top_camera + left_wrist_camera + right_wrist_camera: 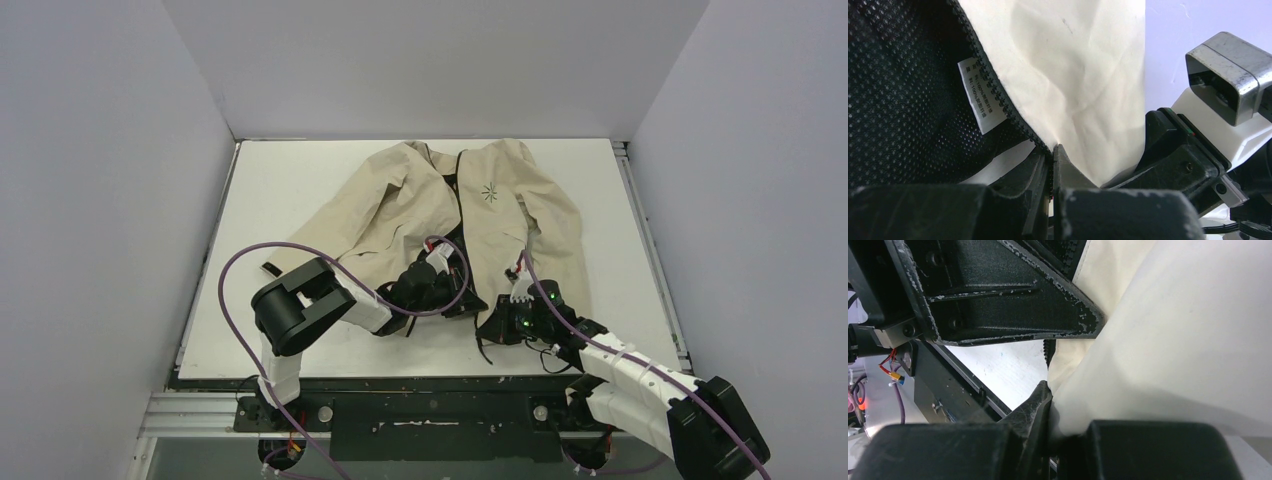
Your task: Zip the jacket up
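The beige jacket (470, 215) lies front-up on the white table, collar at the far side, its dark zipper (462, 200) running down the middle and open at the bottom. My left gripper (437, 268) is shut on the zipper edge (998, 90) of one front panel, with dark mesh lining (903, 90) and a white care label (977, 95) beside it. My right gripper (520, 290) is shut on the beige fabric (1173, 355) of the same panel's lower edge. The two grippers are close together near the jacket's hem. The zipper slider is hidden.
The white table (290, 190) has a dark front rail (420, 385) near the arm bases. Grey walls enclose left, right and back. A purple cable (300, 250) loops over the left arm. The right arm's body (1218, 100) fills the right of the left wrist view.
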Controlling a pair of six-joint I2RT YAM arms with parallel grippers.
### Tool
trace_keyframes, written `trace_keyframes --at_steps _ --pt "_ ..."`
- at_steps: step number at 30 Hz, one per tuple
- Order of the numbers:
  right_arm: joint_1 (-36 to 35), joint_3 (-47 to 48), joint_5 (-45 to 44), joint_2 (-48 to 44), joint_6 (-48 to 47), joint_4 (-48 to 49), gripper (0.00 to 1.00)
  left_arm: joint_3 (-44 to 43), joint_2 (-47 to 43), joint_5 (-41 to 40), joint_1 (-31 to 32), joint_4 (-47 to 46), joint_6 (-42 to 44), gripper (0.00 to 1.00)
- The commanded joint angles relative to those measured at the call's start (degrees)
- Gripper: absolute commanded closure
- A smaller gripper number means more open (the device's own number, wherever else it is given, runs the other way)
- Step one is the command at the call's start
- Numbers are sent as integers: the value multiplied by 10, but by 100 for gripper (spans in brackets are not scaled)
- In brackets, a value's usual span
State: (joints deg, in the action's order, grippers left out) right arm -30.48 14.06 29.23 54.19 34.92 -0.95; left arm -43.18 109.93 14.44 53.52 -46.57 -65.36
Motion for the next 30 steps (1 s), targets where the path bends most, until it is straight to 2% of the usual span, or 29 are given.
trace_keyframes --at_steps 1,9,10,12,14,17,30 --pt "-5 14 21 -12 -8 29 100 -12 -19 11 -9 -31 5 100" --pt "-5 16 56 -10 -10 46 100 -19 -26 24 -25 -18 13 100" --pt "-5 15 69 -13 -6 57 100 -20 -27 27 -26 -17 14 97" --pt "-5 11 99 -20 4 90 100 -16 -38 30 -26 -17 17 75" --pt "-5 9 117 -25 9 112 100 -12 -58 29 -26 -14 22 62" --pt "-4 5 121 -34 12 128 100 -15 -92 33 -26 4 33 51" --pt "-2 0 58 -106 37 141 100 26 -164 33 -25 46 40 50"
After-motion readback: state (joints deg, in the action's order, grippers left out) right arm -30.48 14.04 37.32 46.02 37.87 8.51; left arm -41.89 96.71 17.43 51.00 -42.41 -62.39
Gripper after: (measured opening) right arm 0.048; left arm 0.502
